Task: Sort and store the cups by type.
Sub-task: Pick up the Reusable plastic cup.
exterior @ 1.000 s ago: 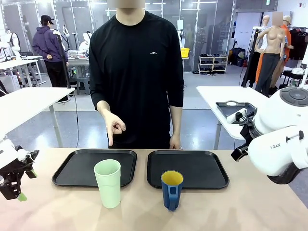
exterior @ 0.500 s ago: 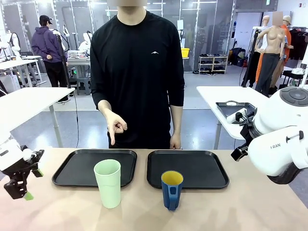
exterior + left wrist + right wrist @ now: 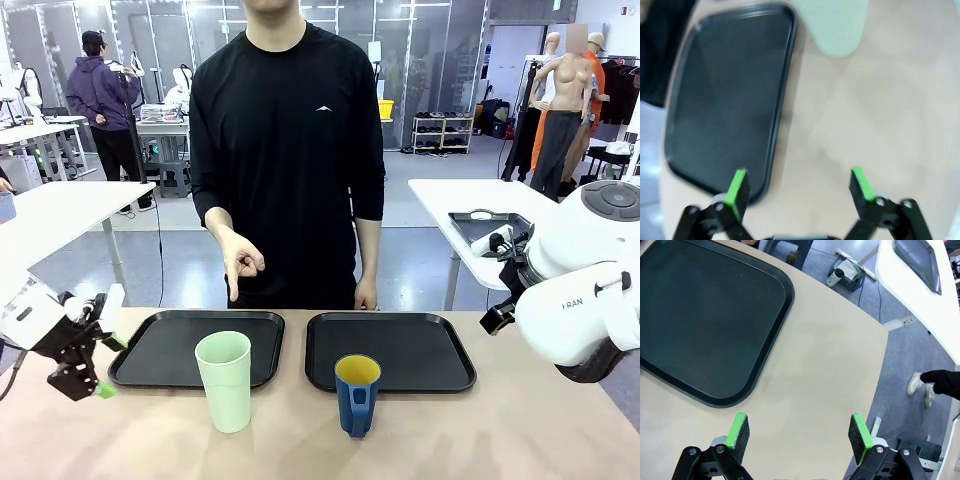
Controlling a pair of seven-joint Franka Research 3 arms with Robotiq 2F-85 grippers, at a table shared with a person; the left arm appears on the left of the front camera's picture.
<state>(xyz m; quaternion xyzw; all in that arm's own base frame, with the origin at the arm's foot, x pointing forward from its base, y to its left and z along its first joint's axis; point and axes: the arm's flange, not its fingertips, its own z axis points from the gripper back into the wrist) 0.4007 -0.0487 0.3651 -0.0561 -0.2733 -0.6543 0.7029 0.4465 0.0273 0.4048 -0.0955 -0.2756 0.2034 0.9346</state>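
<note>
Behind our tan table [image 3: 520, 430] the big workroom is looking busy, but on the table only one thing is changing. On the left we are swinging our left gripper [image 3: 108, 366] up and inward. A moment ago it was hanging low by the table edge, and now it is sitting just beside the corner of the left tray [image 3: 160, 352]. Its fingers are spread wide and are holding nothing. Next, the green tumbler [image 3: 226, 382] is standing upright on the table in front of that tray, in the same spot as before. The person's hand [image 3: 240, 265] is pointing down above the left tray. Then the blue mug [image 3: 356, 396] is waiting upright in front of the right tray [image 3: 425, 352]. Our right gripper [image 3: 799, 432] is hanging wide open and empty over the table's right end. We think we are starting to reach for the tumbler, so no cup is stored yet.
</note>
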